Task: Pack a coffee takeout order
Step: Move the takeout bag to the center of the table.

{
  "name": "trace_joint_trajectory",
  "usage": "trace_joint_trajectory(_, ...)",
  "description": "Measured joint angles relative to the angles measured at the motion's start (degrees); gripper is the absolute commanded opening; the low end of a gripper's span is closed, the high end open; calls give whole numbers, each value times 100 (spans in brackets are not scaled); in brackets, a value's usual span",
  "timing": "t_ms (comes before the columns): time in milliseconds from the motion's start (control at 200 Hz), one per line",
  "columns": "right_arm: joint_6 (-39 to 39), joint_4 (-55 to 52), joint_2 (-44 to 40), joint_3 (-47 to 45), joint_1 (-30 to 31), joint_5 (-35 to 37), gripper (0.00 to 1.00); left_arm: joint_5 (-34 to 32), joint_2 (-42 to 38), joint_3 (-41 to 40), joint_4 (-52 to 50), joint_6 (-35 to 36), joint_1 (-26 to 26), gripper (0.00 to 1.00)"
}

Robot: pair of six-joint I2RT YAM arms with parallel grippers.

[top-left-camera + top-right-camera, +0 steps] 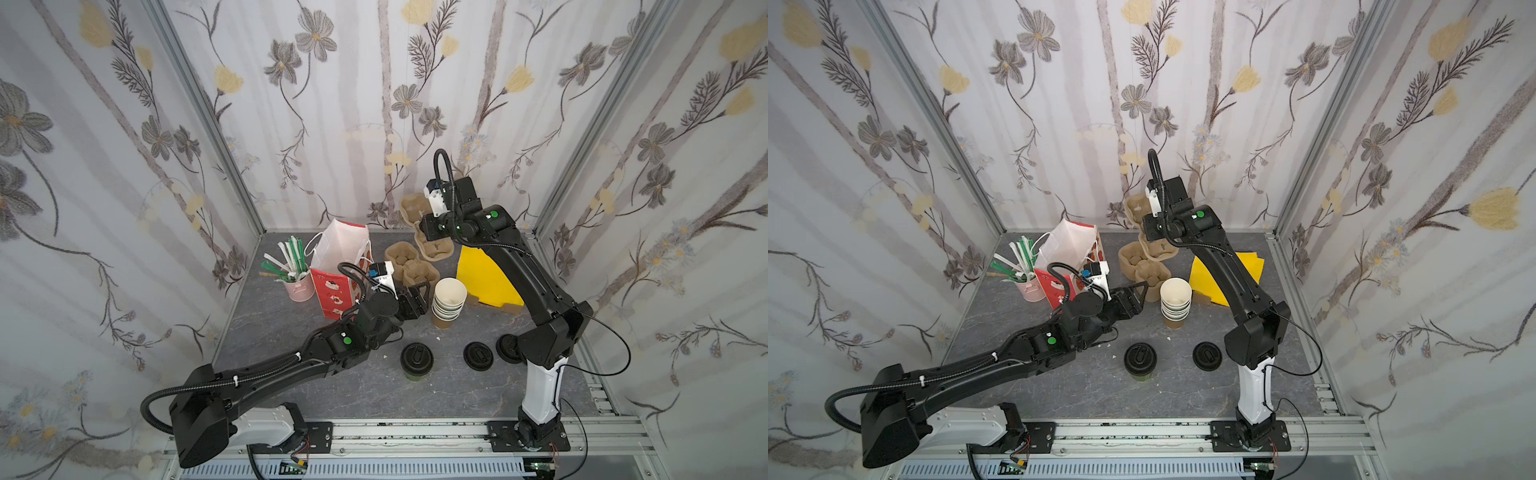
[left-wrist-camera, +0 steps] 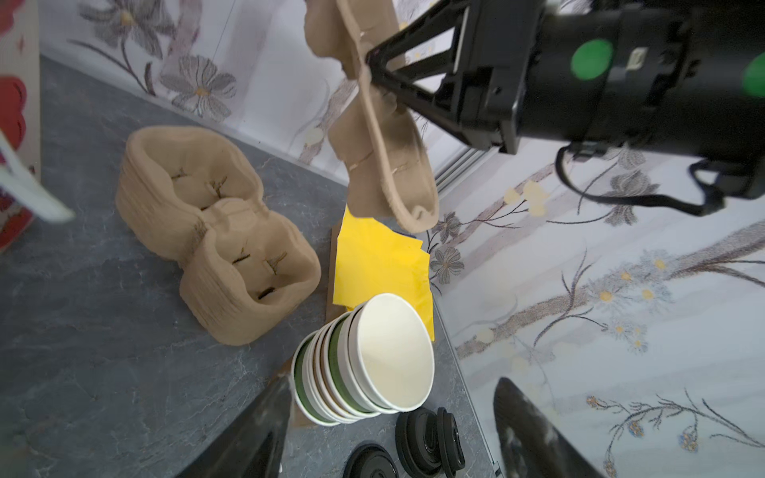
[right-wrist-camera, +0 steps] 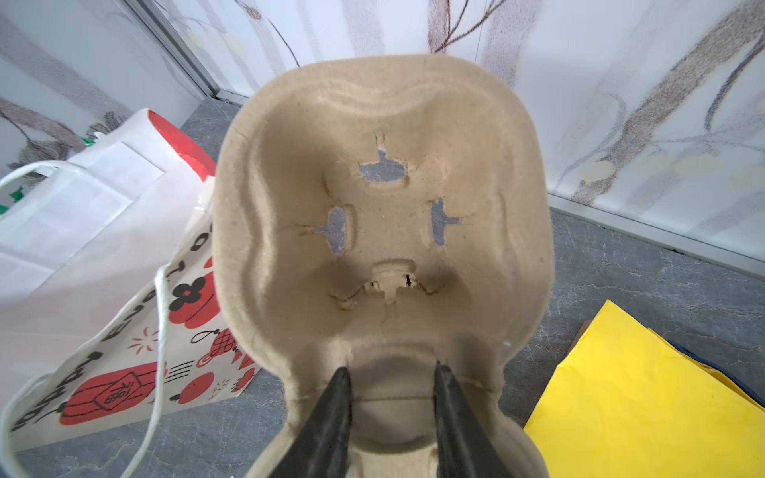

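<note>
Right jaws, narrowly parted, pinch the rim of a rough moulded-pulp cup carrier (image 3: 385,103) aloft. Left jaws stand wide, empty, near stacked round paper cups (image 2: 393,351).

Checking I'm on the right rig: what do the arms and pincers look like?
Left arm and right arm: black shells, white segments near the bases, round green dots, ribbed black cables. Left pincer and right pincer: black, tapering triangular fingers.

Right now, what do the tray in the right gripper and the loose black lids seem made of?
The tray looks like moulded paper pulp: matt tan, fuzzy fibrous surface, ragged slots. The loose lids are probably plastic: slight sheen, moulded ridges.
</note>
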Motion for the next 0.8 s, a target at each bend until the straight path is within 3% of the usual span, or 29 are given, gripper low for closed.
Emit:
trace_joint_trajectory(280,149,39,-966,-935,212,83,34,-236,-861,1047,-1032,1248,883,77)
trace_joint_trajectory(535,369,125,-1843,-1867,313,81,34,358,-546,2437,-2605,2044,2625,82)
trace_joint_trajectory(804,551,210,-2406,-2441,389,-15,35,1290,-330,2627,-3563,2599,4260,87)
